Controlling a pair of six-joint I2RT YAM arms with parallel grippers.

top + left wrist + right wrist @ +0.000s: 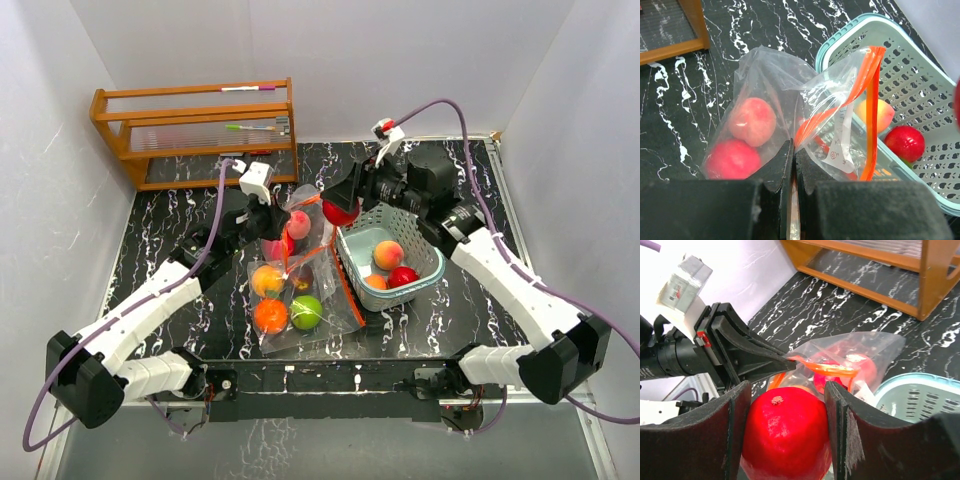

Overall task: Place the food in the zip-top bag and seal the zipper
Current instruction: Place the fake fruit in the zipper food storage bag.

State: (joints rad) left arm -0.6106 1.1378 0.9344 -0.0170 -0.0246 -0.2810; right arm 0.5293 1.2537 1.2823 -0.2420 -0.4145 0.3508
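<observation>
The clear zip-top bag [300, 290] with an orange zipper [867, 100] lies in the middle of the table. It holds several fruits: orange [270, 315], lime green [306, 312], yellow-orange [267, 280], pink [752, 121] and red [732, 160]. My left gripper [283, 236] is shut on the bag's upper rim [794, 147] and holds the mouth up. My right gripper [342, 208] is shut on a red fruit [787, 437] and holds it in the air just beside the bag's mouth [840, 369], over the basket's left corner. My left gripper's fingers [755, 357] show in the right wrist view.
A pale-blue slatted basket [425, 285] stands right of the bag, holding a peach-coloured fruit [388, 254], a red one [403, 277] and an orange one [375, 282]. A wooden rack [200, 130] with pens stands at the back left. White walls close the sides.
</observation>
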